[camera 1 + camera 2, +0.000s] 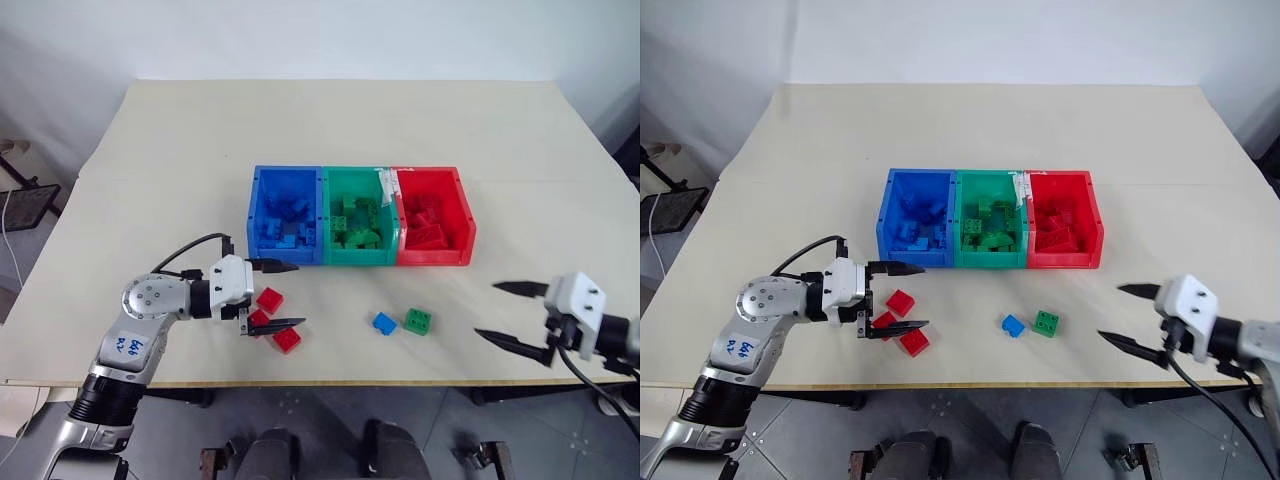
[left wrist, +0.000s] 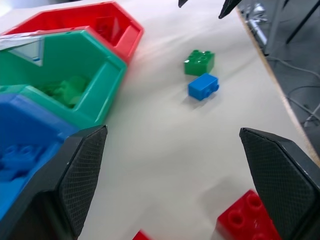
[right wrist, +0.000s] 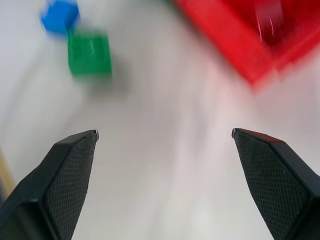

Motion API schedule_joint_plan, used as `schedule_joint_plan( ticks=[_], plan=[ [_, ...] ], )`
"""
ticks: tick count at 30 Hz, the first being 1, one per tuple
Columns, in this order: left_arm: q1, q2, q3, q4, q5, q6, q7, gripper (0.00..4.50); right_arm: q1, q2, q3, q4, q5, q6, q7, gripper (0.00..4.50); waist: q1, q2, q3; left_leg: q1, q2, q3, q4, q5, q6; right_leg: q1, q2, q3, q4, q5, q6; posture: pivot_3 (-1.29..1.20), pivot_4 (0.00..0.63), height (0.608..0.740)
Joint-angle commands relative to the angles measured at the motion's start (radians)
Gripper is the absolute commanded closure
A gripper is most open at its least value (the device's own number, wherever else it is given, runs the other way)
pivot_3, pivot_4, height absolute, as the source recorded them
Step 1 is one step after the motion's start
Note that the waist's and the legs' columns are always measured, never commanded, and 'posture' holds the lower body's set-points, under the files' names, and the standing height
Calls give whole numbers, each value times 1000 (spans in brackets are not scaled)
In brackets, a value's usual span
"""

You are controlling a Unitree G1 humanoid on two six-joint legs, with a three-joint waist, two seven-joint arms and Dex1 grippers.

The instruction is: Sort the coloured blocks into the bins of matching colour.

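left end effector (image 1: 274,296) spread wide around small red studded plastic bricks (image 1: 269,299) on the beige desk (image 1: 180,150). right end effector (image 1: 512,314) released, empty.

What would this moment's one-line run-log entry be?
left gripper: open, around red blocks | right gripper: open, empty | loose: blue block, green block | bins: part-filled
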Motion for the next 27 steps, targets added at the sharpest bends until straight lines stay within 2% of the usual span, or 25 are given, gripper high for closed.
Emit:
schedule_joint_plan(
  ticks=[1, 4, 8, 13, 16, 23, 27],
  plan=[
    [-15, 1, -1, -14, -18, -2, -27, 0, -41, -21, 48, -82, 24, 43, -9, 18, -4, 0, 0, 0, 0, 0, 0, 0, 0, 0, 0, 0, 0, 0, 0, 0, 150, 740],
    [-16, 1, 0, -14, -22, 0, -37, 0, -70, -35, 113, -128, 18, 112, -17, 18, -4, 0, 0, 0, 1, 0, 0, 0, 0, 0, 0, 0, 0, 0, 0, 0, 150, 740],
    [-10, 1, 8, -21, -25, 5, -37, 0, -185, -37, 280, -198, -15, 298, -75, 18, 5, 0, 0, -2, 0, -2, 3, 0, 0, 0, 0, -1, 0, 0, 0, 0, 150, 740],
    [15, 7, 19, -35, -21, -3, -33, 0, -325, 32, 474, -153, -133, 354, -167, 18, 20, 0, 0, -3, 0, -2, 6, -1, 0, 0, 0, -1, 1, 0, 0, 0, 150, 740],
    [23, 12, 30, -43, -20, -4, -30, 0, -334, 41, 509, -161, -128, 389, -161, 620, 21, 0, 0, -4, -1, -3, 7, -1, 1, 0, -1, -1, 1, 0, 0, 0, 150, 740],
    [26, 21, 46, -29, -13, -20, -23, 0, -308, 22, 501, -196, -117, 400, -147, 2955, 19, -1, 0, -3, 0, -4, 8, -1, 1, 2, 0, -2, 1, 0, 0, 0, 150, 740],
    [28, 17, 50, -22, -12, -28, -21, 0, -316, 28, 462, -202, -91, 390, -147, 3017, 20, -1, 0, -3, 0, -4, 8, -1, 1, 2, 0, -2, 1, 0, 0, 0, 150, 740]
  ],
)
